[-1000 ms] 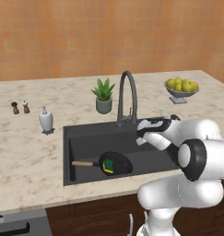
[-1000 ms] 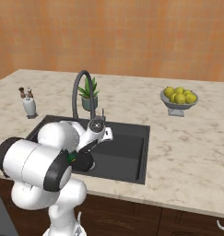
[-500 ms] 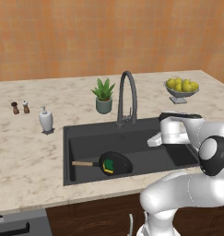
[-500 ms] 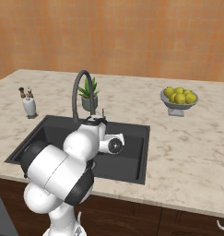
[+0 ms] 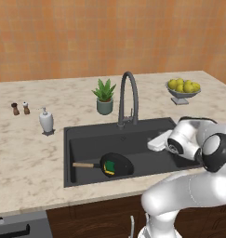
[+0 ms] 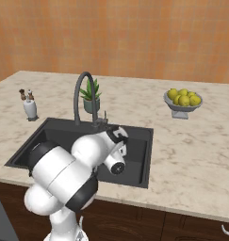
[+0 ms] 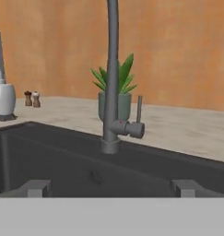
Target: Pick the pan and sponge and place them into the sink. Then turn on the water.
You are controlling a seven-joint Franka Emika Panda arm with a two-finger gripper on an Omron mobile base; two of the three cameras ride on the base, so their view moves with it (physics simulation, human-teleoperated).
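1. The pan [image 5: 116,164] is seen lying in the left part of the sink [image 5: 77,135], its wooden handle pointing left; the sponge [image 5: 108,166] rests on it.
2. The faucet [image 7: 112,69] is shown rising from the far rim of the sink, its small lever [image 7: 139,109] standing upright at the right of its base; no water is seen running.
3. The gripper [image 7: 111,188] is held low over the basin with its fingers spread wide and nothing between them. The lever lies straight ahead, farther off and slightly right of centre.
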